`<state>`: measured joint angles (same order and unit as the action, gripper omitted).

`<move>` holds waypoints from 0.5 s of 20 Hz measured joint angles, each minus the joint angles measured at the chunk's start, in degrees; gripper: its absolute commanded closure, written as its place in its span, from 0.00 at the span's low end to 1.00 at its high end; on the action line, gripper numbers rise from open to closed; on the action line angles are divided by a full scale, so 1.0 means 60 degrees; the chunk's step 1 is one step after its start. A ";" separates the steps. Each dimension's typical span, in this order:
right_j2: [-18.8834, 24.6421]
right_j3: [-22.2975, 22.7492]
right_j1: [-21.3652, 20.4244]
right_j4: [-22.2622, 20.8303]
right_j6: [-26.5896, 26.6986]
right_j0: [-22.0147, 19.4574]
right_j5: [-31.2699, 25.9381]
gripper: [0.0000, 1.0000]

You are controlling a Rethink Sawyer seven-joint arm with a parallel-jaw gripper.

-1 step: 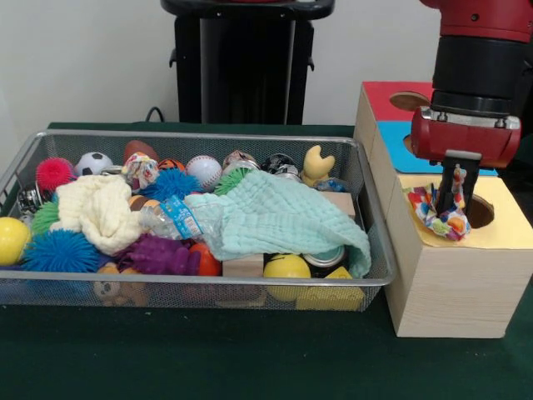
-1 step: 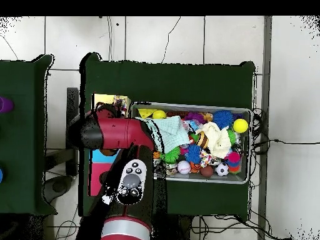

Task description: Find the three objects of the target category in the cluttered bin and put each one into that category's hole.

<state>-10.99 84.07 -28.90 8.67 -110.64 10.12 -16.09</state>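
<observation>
My gripper [image 1: 454, 200] hangs over the yellow top panel [image 1: 500, 233] of the wooden box, just left of its round hole [image 1: 481, 211]. It is shut on a multicoloured patchwork cloth toy [image 1: 437, 217], whose lower end rests on the yellow panel beside the hole. A similar patchwork cloth ball [image 1: 141, 170] lies at the back left of the wire bin [image 1: 208, 287]. In the overhead view the red arm [image 2: 125, 134] covers the gripper and most of the box; a yellow corner [image 2: 105, 100] and parts of the blue and red panels show.
The bin holds spiky balls, a yellow ball [image 1: 12, 240], a soccer ball [image 1: 94, 163], a baseball [image 1: 203, 170], a cream cloth [image 1: 100, 212], a mint cloth [image 1: 275, 218] and a plastic bottle [image 1: 171, 219]. Blue [image 1: 396, 142] and red [image 1: 385, 98] panels lie behind the yellow one.
</observation>
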 measured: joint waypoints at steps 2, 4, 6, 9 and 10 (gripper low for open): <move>0.0000 0.0147 -0.0091 0.0000 0.0000 0.0037 -0.0126 1.00; 0.0000 0.0196 -0.0108 0.0000 0.0000 0.0059 -0.0155 1.00; -0.0006 0.0238 -0.0121 0.0000 0.0000 0.0092 -0.0163 1.00; -0.0006 0.0250 -0.0121 0.0000 0.0000 0.0103 -0.0163 1.00; -0.0007 0.0253 -0.0121 0.0002 0.0000 0.0107 -0.0161 1.00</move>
<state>-11.03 85.59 -29.63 8.68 -110.64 10.76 -17.06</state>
